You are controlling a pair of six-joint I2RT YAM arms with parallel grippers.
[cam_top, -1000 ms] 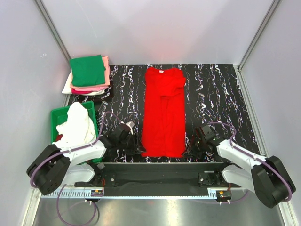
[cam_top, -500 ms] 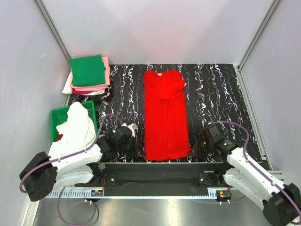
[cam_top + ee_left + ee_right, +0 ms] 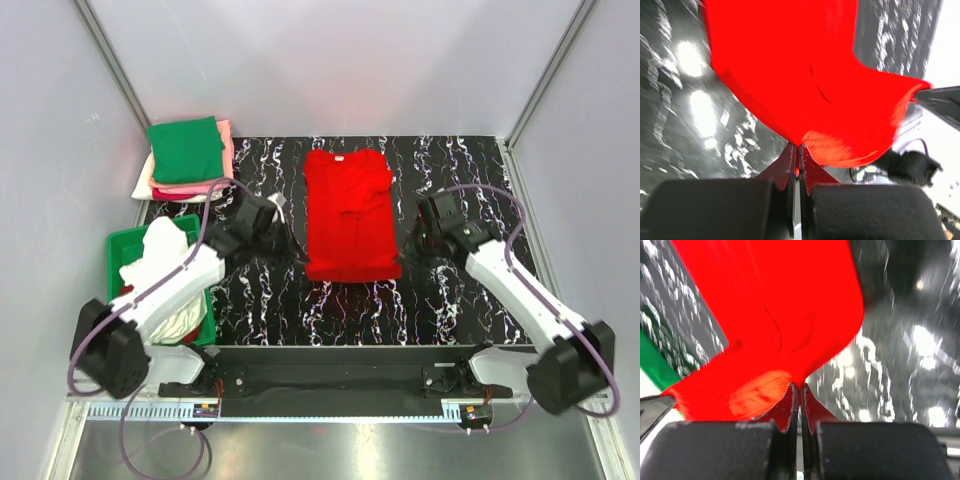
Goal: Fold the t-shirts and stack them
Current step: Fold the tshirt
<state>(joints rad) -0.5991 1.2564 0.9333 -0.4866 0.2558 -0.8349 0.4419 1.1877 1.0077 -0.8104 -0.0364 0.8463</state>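
Pinching the hem corners of the red t-shirt (image 3: 348,215), both arms hold its near edge raised above the body, which lies flat at the middle of the surface (image 3: 450,170). A white tee (image 3: 165,265) slumps in the green bin (image 3: 116,248) at 9 o'clock and the folded stack (image 3: 187,152) sits at 10 o'clock. The left gripper (image 3: 798,150) is clamped tight on the 7 o'clock corner, and the right gripper (image 3: 799,388) is equally closed on the 5 o'clock corner. My judgement of the risk: if one side travels unevenly or lets go early the fold would skew, and the thin cloth could slip from either pinch
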